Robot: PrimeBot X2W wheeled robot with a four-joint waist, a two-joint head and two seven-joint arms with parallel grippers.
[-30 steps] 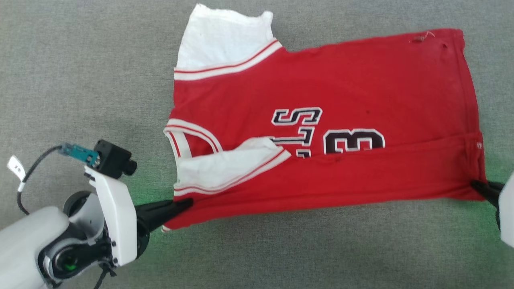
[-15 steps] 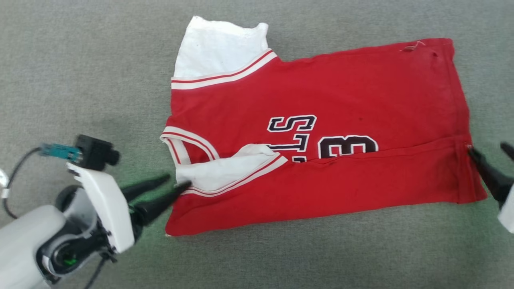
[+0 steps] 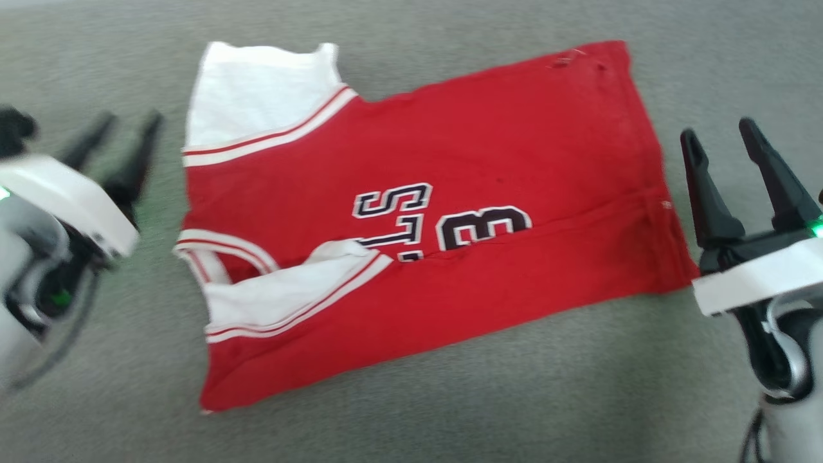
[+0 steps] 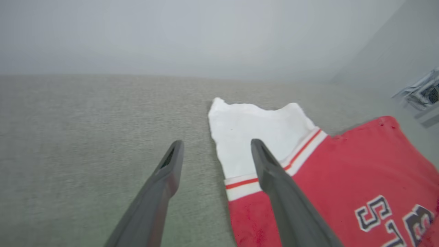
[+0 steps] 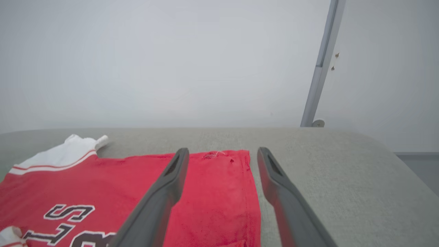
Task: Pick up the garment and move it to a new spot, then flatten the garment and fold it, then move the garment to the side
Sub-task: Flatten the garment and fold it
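Plainly, the garment (image 3: 450,161) lies spread in the middle of the head view on the grey worktop (image 3: 450,411), with bare cloth-covered surface all round it. A broad strip is free along the bottom of the frame, another along the top, and a narrower one at the left between the neckline and the left tool (image 3: 128,122). At the right the hem comes close to the right tool (image 3: 718,132), so little room is free there. In the right wrist view the worktop's far edge curves across mid-frame, with a pale wall and a metal post beyond.

Its long axis runs left to right across the head view, tilted so the right end sits higher. The neck points left, the hem right. One white sleeve lies flat at the upper left. The other is folded in over the body, and the lower long edge is folded up, covering part of the black-and-white lettering.

Both tools are spread wide and hold nothing. The left one, blurred at the left edge, points up the frame beside the flat sleeve. The right one points up at the right edge, beside the hem's lower corner; it does not touch the cloth.
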